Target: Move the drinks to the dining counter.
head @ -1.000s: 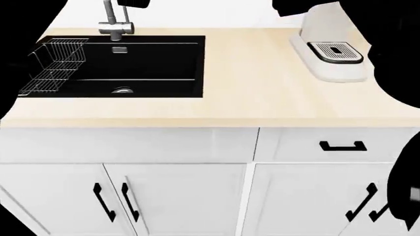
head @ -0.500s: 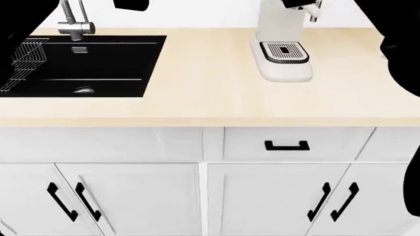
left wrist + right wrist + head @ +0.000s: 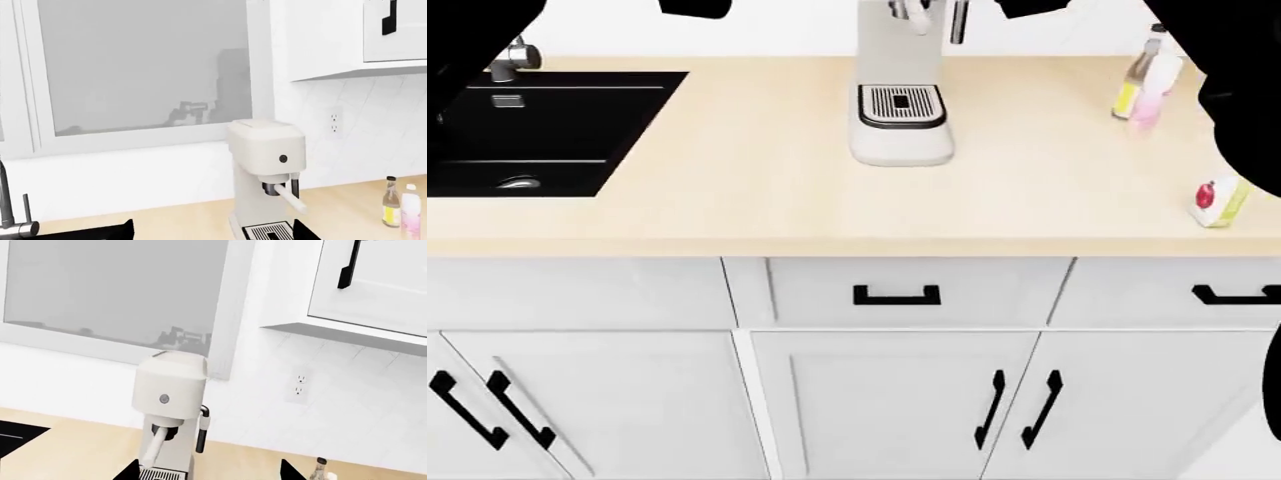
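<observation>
- A light-wood worktop (image 3: 761, 190) is seen over white cabinets.
- A black sink (image 3: 547, 130) is set into its left end.
- A cream coffee machine (image 3: 901, 100) stands near the back.
- A glass bottle (image 3: 1132, 85), touched by a white bottle (image 3: 1154, 95), and a carton (image 3: 1220, 203) are placed at the right.

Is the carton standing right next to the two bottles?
No, the carton sits apart near the worktop's front edge, while both bottles stand farther back.

Even, bright, diffuse render lighting; no distinct source direction. The wood surface (image 3: 761, 190) shows almost no cast shadow, only faint shading beneath the coffee machine (image 3: 901, 95). The window (image 3: 143, 65) carries dim grey reflections. Black silhouettes mask the head view at 10 and 3 o'clock. Focus uniformly sharp; no glare.
</observation>
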Controlling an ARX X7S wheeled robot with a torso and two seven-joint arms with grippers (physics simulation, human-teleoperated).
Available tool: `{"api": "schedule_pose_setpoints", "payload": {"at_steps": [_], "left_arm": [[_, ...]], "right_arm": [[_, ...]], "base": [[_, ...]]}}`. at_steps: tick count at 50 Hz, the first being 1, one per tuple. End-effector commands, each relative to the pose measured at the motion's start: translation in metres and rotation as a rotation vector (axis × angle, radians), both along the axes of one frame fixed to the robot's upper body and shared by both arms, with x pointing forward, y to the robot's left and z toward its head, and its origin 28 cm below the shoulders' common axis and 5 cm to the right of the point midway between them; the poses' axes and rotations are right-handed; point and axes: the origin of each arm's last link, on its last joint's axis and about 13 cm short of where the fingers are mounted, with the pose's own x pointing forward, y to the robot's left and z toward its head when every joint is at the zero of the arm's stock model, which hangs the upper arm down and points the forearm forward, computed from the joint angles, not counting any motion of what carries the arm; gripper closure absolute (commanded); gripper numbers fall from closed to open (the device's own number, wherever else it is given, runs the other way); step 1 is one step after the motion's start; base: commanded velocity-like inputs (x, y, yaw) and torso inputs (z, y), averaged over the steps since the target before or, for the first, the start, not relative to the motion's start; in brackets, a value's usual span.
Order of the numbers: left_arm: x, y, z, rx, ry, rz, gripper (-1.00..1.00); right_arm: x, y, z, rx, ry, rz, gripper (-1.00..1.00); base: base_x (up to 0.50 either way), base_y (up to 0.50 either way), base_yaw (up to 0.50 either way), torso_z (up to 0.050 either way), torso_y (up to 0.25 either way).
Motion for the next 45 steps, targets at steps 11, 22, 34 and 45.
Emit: {"api": "schedule_pose_setpoints", "payload": {"at_steps": [11,22,34,45], "left_arm": [[-0.0015,0.0003,0.0011,-0.006,-0.004,-0.004,-1.00],[-0.0012,0.0004,0.0004,-0.005,-0.004,-0.003,-1.00],[0.0003,0.0008,0.0002,-0.007,-0.001,0.000,-1.00],[0.0001,0.0017,0.0015,-0.012,-0.002,0.004,-1.00]], "right_arm": [[-0.0006,0.0003,0.0009,-0.003,-0.003,0.003,-1.00],[-0.0008,0.0000,0.0005,-0.004,-0.003,0.003,-1.00],[0.0026,-0.0013,-0.0040,-0.002,0.019,0.000,-1.00],[0.0019,-0.0007,-0.0034,-0.008,0.019,0.002,-1.00]], "base": [[-0.01,-0.50,0.00,0.000,0.000],[-0.01,-0.50,0.00,0.000,0.000],[-0.01,-0.50,0.00,0.000,0.000],[-0.01,-0.50,0.00,0.000,0.000]]}}
